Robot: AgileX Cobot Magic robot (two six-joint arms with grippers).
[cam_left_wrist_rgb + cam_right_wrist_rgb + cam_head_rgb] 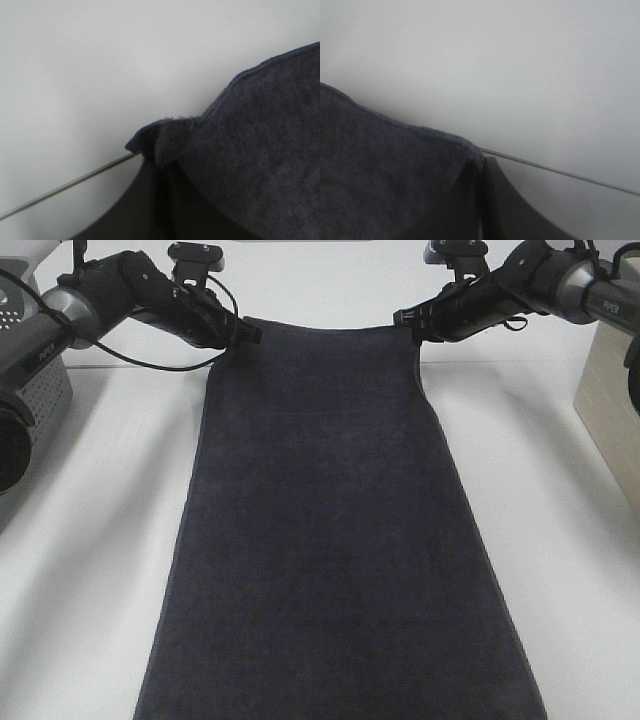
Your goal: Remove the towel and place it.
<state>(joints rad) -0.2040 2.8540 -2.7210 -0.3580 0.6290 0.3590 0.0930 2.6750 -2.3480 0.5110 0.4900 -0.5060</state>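
Observation:
The dark navy towel [330,530] lies spread lengthwise over the white table, from the far side down past the near edge of the exterior view. My left gripper [243,337] is shut on the towel's far left corner. My right gripper [412,324] is shut on its far right corner. Both corners are lifted slightly off the table. In the left wrist view the pinched towel corner [160,137] bunches between the dark fingers [150,200]. In the right wrist view the towel edge [450,145] folds over the finger [495,200].
A grey perforated basket [35,390] stands at the left edge of the table. A beige box [612,390] stands at the right edge. A white wall runs behind the table [560,500].

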